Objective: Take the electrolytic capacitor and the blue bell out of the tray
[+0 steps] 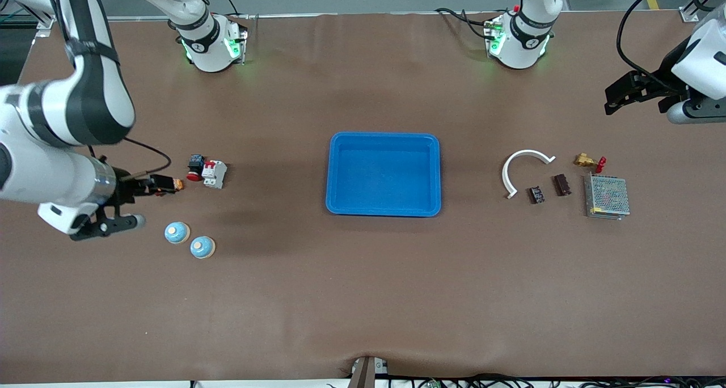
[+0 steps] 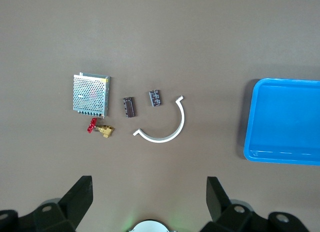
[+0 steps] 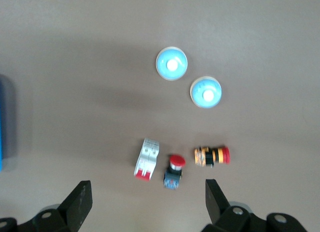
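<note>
On the brown counter (image 1: 363, 297) the blue tray (image 1: 383, 173) sits in the middle and holds nothing; no writing on any part can be read. Taking the tray as landmark and going near to far: toward the right arm's end, nearer the front camera than the tray's middle, stand two bells (image 1: 189, 240), round light-blue domes with a white button on top and a pale base, side by side. Farther off lie an orange-and-black push button (image 3: 212, 155), a red-capped switch (image 1: 195, 167) and a white circuit breaker (image 1: 215, 173). Toward the left arm's end lie two capacitors (image 1: 549, 189), small dark blocks, beside a white curved clip (image 1: 523, 169), with a metal mesh power supply (image 1: 607, 196) and a brass valve (image 1: 588, 161) with a red handle just past them. The right end effector (image 1: 110, 224) hangs over the counter near the bells, fingers spread wide and holding nothing. The left end effector (image 1: 624, 96) hovers over the counter's end past the valve, likewise wide and bare.
</note>
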